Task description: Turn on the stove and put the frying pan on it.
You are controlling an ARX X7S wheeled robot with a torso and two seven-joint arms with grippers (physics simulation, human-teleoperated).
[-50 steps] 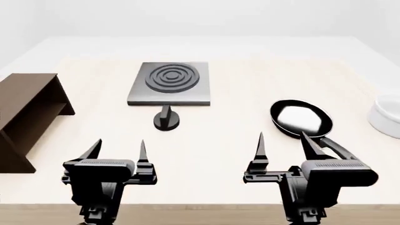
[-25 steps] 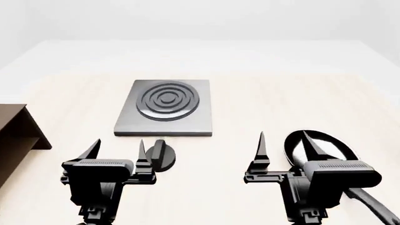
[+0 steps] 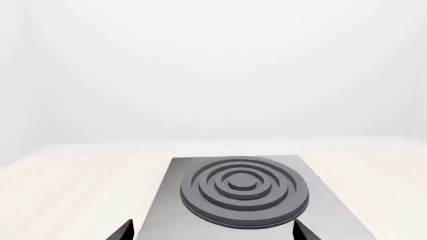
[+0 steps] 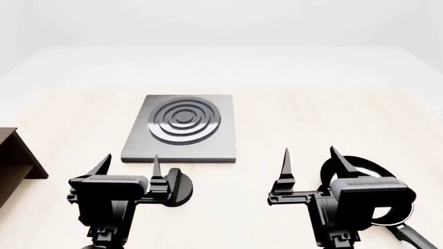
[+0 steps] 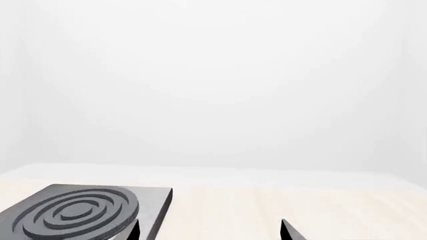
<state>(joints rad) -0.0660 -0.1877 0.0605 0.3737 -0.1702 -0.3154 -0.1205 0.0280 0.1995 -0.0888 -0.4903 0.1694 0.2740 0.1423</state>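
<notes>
On the pale wooden surface (image 4: pixel 291 114), the stove (image 4: pixel 181 127) lies flat, a grey square plate with raised ring burner near its far half. In the head view it sits ahead of the left arm and left of centre. Its black knob (image 4: pixel 174 187) lies apart from the plate, just short of the plate's near edge, and is partly hidden behind the left tool (image 4: pixel 128 165).

The left tool hangs above the surface with its two pointed fingers spread and nothing between them; it is released. Its inner finger stands in front of the knob in the head view, but whether it touches the knob cannot be told. In the left wrist view the stove fills the lower middle, and only the two fingertips (image 3: pixel 124 230) show at the edge, wide apart.

The right tool (image 4: pixel 310 160) is likewise released, fingers spread, holding nothing. The pan (image 4: pixel 360 167) lies on the surface to the right of the stove, well apart from it, and mostly hidden behind the right tool's body; a part of its dark rim and glossy inside shows, and its handle (image 4: pixel 414 238) runs toward the near right corner.

In the right wrist view the stove lies off to one side, with the fingertips just showing.

A brown shelf (image 4: pixel 15 155) stands at the far left edge of the head view.
</notes>
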